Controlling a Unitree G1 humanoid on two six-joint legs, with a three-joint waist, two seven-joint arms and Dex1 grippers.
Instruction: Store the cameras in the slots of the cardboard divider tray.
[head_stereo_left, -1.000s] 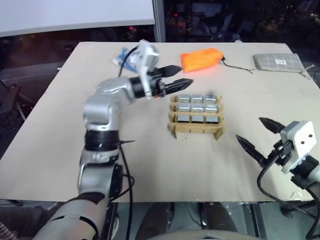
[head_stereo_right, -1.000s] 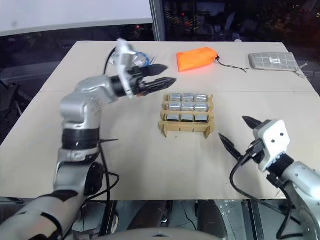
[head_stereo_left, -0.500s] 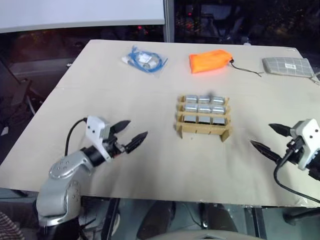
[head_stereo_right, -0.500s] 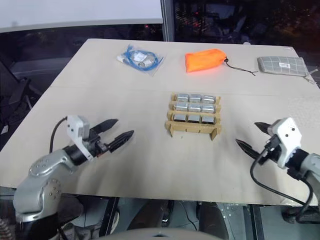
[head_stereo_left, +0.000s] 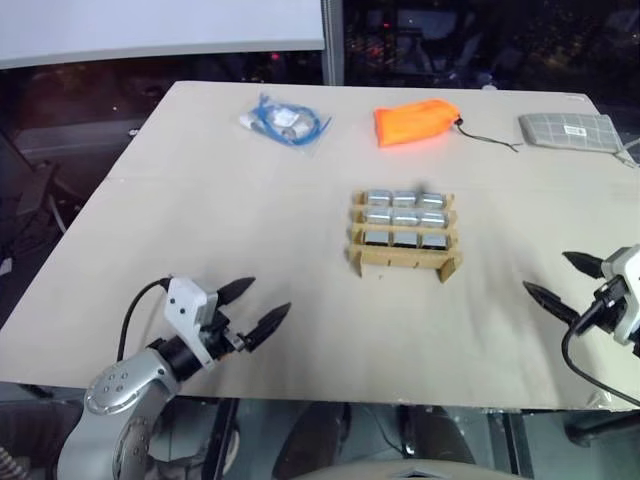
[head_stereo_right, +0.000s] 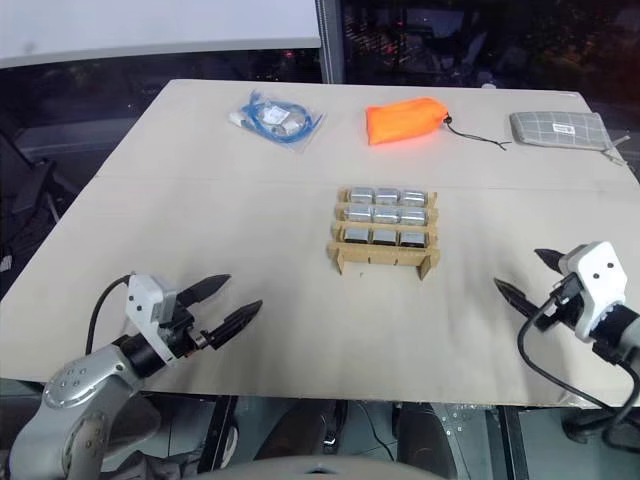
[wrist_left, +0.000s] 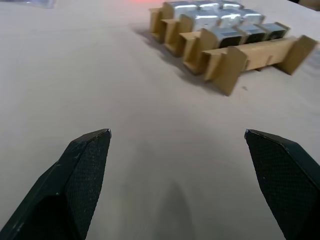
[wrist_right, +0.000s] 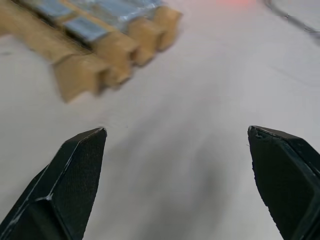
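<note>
The tray (head_stereo_left: 404, 233) sits mid-counter, its long rows running side to side, with cameras (head_stereo_left: 405, 216) filling the three rows toward the far edge; the near row looks empty. Both grippers hang low at the near edge, well apart from it: left gripper (head_stereo_left: 253, 310) by the near-left corner, right gripper (head_stereo_left: 565, 284) by the near-right, each with fingers spread wide and holding nothing. Neither is clearly nearer. I see no loose camera anywhere on the counter, and the near slots' depths are hard to make out.
</note>
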